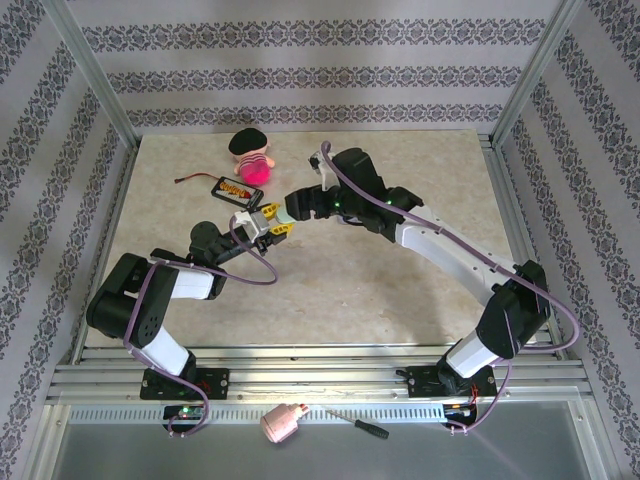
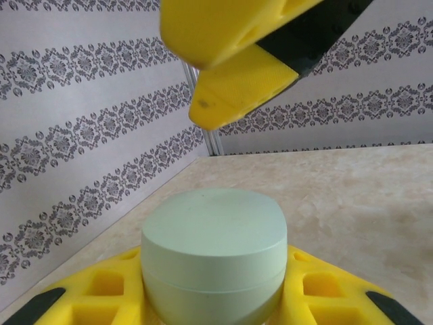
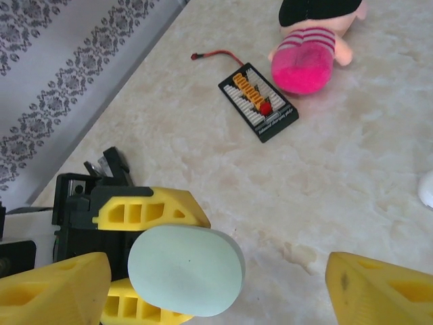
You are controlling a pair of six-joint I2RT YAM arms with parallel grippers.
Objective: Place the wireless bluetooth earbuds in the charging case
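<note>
A white rounded scrap [image 3: 427, 190] on the marbled worktop [image 3: 352, 149], at 3 o'clock in the right wrist view, is cut off; I cannot tell what it is. My left jaws clench the charging case [image 3: 186, 271], a smooth, matte, pale-green pebble. My right jaws stand released, spread either side of it.

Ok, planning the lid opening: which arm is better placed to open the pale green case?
Right, likely. The left gripper is shut on the pale green case, steadying it, while the right gripper hangs open over it, a finger on either side.
</note>
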